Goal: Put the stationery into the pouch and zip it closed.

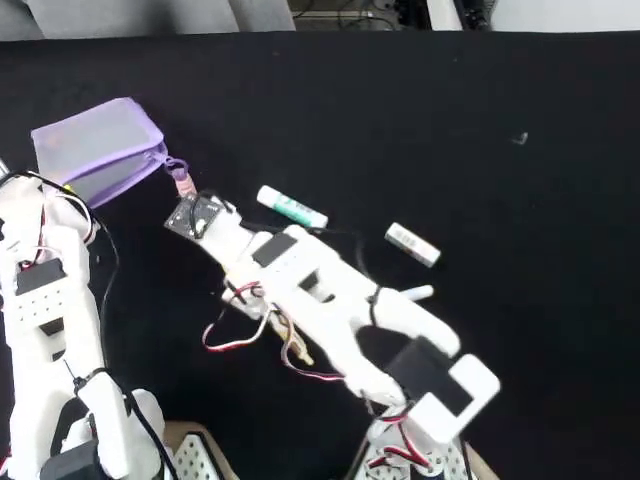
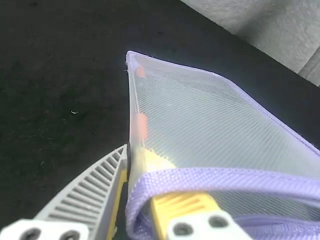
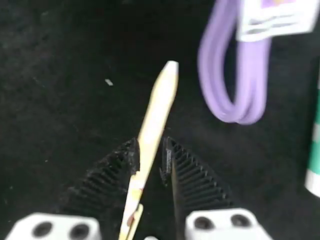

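Note:
The purple mesh pouch (image 1: 100, 150) lies at the far left of the black table. My left gripper (image 2: 136, 155) is shut on the pouch (image 2: 210, 135) at its rim, with the grey finger (image 2: 95, 190) outside and the yellow one inside. My right gripper (image 3: 150, 150) is still partly open around a cream pencil (image 3: 157, 107), whose tip is just short of the pouch's purple pull loop (image 3: 230, 75). From above, the right gripper (image 1: 190, 212) sits close to the pouch's zipper corner. A green-and-white glue stick (image 1: 292, 207) and a small white eraser (image 1: 412, 244) lie to the right of it.
A white tag (image 3: 275, 20) hangs by the pull loop. A white stick-like end (image 1: 418, 292) pokes out beside the right arm. The table's far and right parts are bare black cloth. Loose wires (image 1: 240, 330) hang under the right arm.

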Tool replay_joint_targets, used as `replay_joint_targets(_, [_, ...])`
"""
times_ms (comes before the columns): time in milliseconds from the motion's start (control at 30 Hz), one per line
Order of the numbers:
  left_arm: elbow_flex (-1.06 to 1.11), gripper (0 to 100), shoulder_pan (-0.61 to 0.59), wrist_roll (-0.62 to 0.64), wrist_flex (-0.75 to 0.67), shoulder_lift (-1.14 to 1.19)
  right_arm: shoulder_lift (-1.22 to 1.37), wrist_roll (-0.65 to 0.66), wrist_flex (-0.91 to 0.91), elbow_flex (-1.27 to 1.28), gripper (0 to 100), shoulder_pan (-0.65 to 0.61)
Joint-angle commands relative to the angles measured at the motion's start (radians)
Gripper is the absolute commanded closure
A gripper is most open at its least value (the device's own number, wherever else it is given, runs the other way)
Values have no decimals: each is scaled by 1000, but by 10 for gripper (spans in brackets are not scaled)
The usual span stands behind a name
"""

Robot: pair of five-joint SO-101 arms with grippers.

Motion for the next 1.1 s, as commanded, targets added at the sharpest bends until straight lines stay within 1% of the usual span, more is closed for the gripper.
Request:
replay_joint_targets(0, [-13, 971, -13, 12, -25, -6, 13, 2, 3, -53, 920, -58])
replay_joint_targets(100, [-12, 971, -12, 12, -23, -6, 44, 2, -5, -59, 920, -80])
replay_joint_targets(200, [-10, 971, -12, 12, -23, -6, 93, -2, 6, -107, 920, -64])
replay_joint_targets(533, [-8, 971, -10, 12, -23, -6, 278, -3, 239, -344, 933, -43])
replay_joint_targets(633, [-8, 971, -10, 12, -21, -6, 337, -2, 305, -415, 990, -12])
replay_joint_targets(733, [-8, 971, -10, 12, -21, -6, 378, 0, 361, -479, 985, 37])
replay_joint_targets(900, [-8, 971, -10, 12, -21, -6, 378, 2, 456, -561, 988, 109])
replay_joint_targets(1067, [-10, 971, -10, 12, -21, -6, 269, 2, 531, -568, 988, 155])
